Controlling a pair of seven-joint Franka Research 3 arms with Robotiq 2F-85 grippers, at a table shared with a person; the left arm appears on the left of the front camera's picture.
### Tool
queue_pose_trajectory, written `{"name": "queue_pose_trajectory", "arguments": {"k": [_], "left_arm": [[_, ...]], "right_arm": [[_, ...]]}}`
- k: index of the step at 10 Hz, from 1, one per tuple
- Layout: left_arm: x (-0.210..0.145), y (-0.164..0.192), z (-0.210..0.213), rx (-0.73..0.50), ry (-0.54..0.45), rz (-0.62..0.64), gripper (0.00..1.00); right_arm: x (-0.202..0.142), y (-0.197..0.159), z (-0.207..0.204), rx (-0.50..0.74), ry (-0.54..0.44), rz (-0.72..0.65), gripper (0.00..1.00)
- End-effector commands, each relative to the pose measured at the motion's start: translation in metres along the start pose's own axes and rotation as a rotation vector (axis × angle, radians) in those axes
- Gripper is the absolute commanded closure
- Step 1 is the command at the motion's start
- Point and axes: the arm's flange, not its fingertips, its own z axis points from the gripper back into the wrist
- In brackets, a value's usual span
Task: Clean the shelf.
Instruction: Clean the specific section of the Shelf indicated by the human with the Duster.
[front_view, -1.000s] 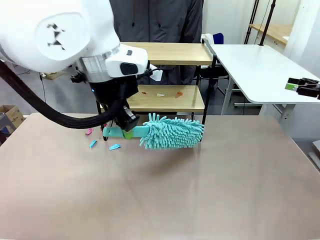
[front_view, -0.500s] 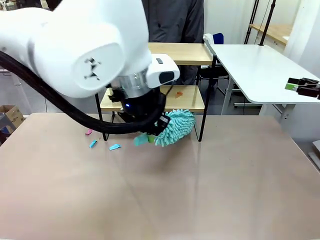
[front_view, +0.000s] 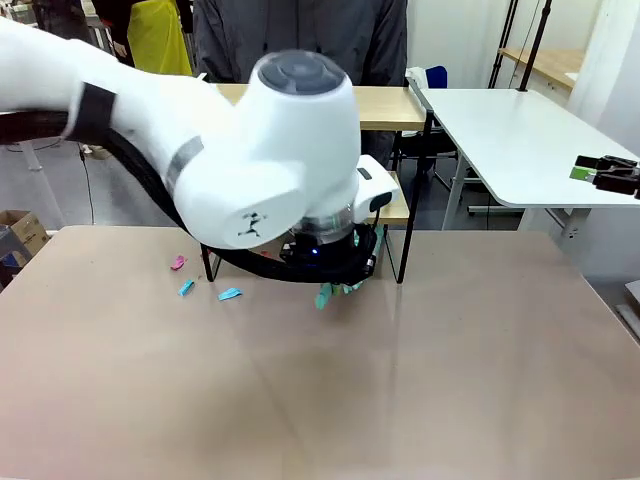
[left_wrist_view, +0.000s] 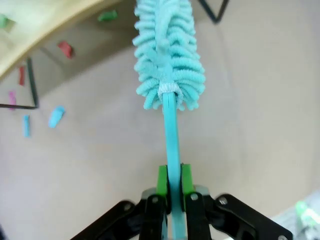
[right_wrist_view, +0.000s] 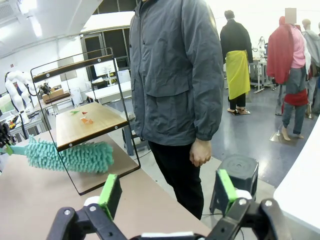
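Observation:
The shelf stands at the table's far edge, mostly hidden by my left arm; in the right wrist view the shelf has small scraps on its lower board. My left gripper is shut on the teal handle of a fluffy teal duster. The duster's head reaches under the lower board, just above the tabletop, and shows as the duster between the legs. In the front view a tip of the duster peeks out below my left wrist. My right gripper is open and holds nothing; it is the right gripper at the far right.
Pink and blue scraps lie on the brown table left of the shelf, and more scraps lie near a shelf leg. A person stands just behind the shelf. A white table sits at the back right.
My left arm has swung right across the front of the shelf. The duster has turned from lying sideways in front of it to pointing under the lower board, now mostly hidden in the front view.

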Motion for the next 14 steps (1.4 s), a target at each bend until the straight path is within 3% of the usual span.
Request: {"name": "queue_pose_trajectory", "arguments": {"k": [1,7,10,14], "left_arm": [[0.014,-0.033,-0.029,0.03,-0.085,0.069,0.87],[0.033,-0.06,-0.074,0.066,-0.08,0.217,0.87],[0.03,-0.064,-0.093,0.028,-0.016,0.253,0.87],[0.028,-0.061,-0.094,0.038,-0.006,0.22,0.87]], "right_arm": [[0.003,0.0,-0.001,-0.002,-0.006,0.005,0.0],[0.003,0.0,-0.001,-0.002,-0.006,0.005,0.0],[0.003,0.0,-0.001,-0.002,-0.006,0.005,0.0],[0.003,0.0,-0.001,-0.002,-0.006,0.005,0.0]]}}
